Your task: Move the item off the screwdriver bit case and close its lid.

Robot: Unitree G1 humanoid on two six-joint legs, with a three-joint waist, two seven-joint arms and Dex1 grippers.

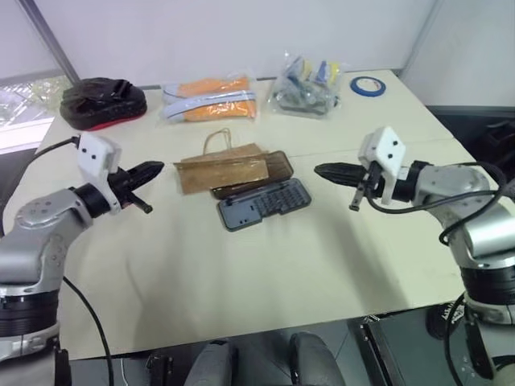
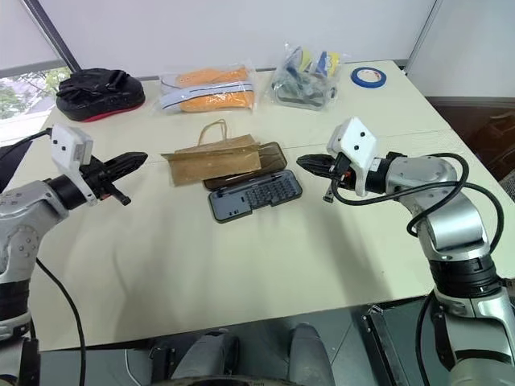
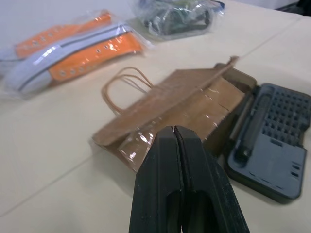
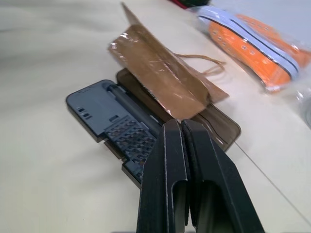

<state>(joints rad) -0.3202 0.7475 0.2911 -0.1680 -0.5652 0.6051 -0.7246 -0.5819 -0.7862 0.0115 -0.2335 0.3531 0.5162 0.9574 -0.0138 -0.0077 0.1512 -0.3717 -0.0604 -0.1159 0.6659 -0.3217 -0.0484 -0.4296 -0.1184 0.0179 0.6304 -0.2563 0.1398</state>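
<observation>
A dark grey screwdriver bit case (image 1: 264, 202) lies open in the middle of the table, its rows of bits showing. Its smoky-brown lid (image 1: 278, 166) is folded flat behind the tray. A brown paper bag (image 1: 221, 170), the item, rests across most of that lid, its loop handles pointing to the far side. My left gripper (image 1: 153, 170) hovers left of the bag, shut and holding nothing. Right of the case, my right gripper (image 1: 324, 171) is also shut and empty, pointing at the case.
Along the far edge lie a black-and-red pouch (image 1: 103, 102), clear packets with orange contents (image 1: 209, 100), a clear bag of mixed parts (image 1: 307, 84) and a blue tape roll (image 1: 367, 84). The near half of the table (image 1: 241, 281) is bare.
</observation>
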